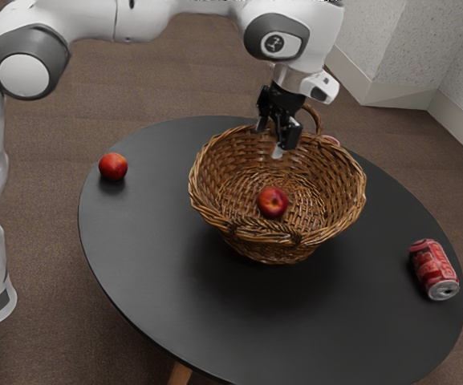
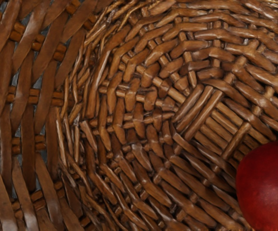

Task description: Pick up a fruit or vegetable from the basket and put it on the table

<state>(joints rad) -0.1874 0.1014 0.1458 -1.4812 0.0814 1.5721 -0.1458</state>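
In the exterior view, with twelve o'clock at the top of that view and the basket at the dial's centre, the tool [image 1: 270,138] hangs over the basket's twelve o'clock part, its two fingers apart. The red apple [image 1: 273,202] lies inside the wicker basket [image 1: 339,218], on the six o'clock side of its floor. The woven wall rings the fruit; a front handle [image 1: 263,233] lies along the rim at six o'clock, and a rear handle [image 1: 314,115] rises near one o'clock, close beside the tool. On the dark tabletop [image 1: 191,321], a second apple [image 1: 113,167] sits well apart from the basket near nine o'clock. A red can [image 1: 434,269] lies on its side near four o'clock, by the tabletop's edge. A partly hidden red object [image 1: 332,140] peeks out behind the rim between one and two. In the wrist view, the red apple rests beside the squared weave at the centre of the basket floor [image 2: 218,126], with the slatted basket wall [image 2: 25,103] beyond the floor's curved edge.
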